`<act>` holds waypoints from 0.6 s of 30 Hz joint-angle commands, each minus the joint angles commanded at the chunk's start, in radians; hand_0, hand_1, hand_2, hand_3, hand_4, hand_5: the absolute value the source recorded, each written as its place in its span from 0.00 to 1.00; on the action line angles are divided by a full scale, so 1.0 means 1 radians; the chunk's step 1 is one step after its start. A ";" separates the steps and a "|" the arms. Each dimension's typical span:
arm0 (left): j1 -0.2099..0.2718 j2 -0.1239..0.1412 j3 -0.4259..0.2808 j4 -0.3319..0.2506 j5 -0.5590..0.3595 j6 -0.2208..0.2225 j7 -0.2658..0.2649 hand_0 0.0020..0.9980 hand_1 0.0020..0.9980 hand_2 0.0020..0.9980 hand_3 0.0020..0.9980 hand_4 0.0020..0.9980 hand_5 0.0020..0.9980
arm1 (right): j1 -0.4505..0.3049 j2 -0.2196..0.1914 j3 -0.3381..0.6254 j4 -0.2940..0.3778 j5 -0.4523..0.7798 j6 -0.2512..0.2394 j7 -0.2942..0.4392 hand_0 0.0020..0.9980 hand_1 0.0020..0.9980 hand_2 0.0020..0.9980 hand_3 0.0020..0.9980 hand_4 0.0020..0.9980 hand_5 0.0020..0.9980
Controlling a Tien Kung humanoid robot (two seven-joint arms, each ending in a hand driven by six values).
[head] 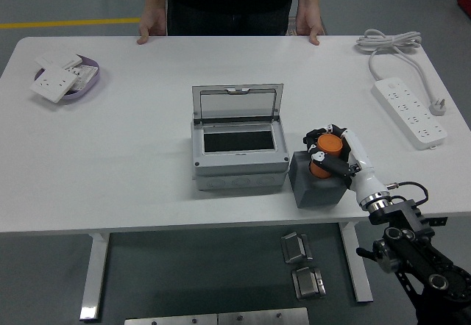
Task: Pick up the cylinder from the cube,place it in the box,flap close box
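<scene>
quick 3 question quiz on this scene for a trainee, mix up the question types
1. True or false: the lid of the grey box is shut.
2. What does the right hand grasp? A) the power strip B) the orange cylinder C) the box lid
3. Fill in: the person's hands rest at the table's ___ edge.

Key:
1. False. The lid stands open, tilted up at the back.
2. B. The fingers are curled around the cylinder, above the dark grey cube, just right of the box.
3. Far. Both hands lie on the white table at the picture's top, away from the box.
</scene>
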 joint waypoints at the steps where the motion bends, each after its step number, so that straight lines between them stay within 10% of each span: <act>1: -0.001 0.000 -0.001 0.000 0.001 0.000 0.000 0.62 0.65 0.64 0.66 0.69 0.19 | 0.008 -0.002 -0.002 0.001 0.000 -0.002 0.000 0.54 0.57 0.44 0.34 0.27 0.00; 2: -0.001 0.000 -0.001 0.000 0.002 0.000 0.000 0.62 0.65 0.64 0.66 0.69 0.19 | 0.015 -0.003 -0.004 0.002 0.000 -0.003 0.000 0.53 0.47 0.44 0.33 0.13 0.00; 18: -0.001 -0.002 0.005 0.001 0.005 0.000 0.001 0.62 0.65 0.64 0.66 0.70 0.21 | 0.139 -0.032 -0.145 0.090 -0.204 -0.115 -0.084 0.50 0.46 0.43 0.31 0.12 0.00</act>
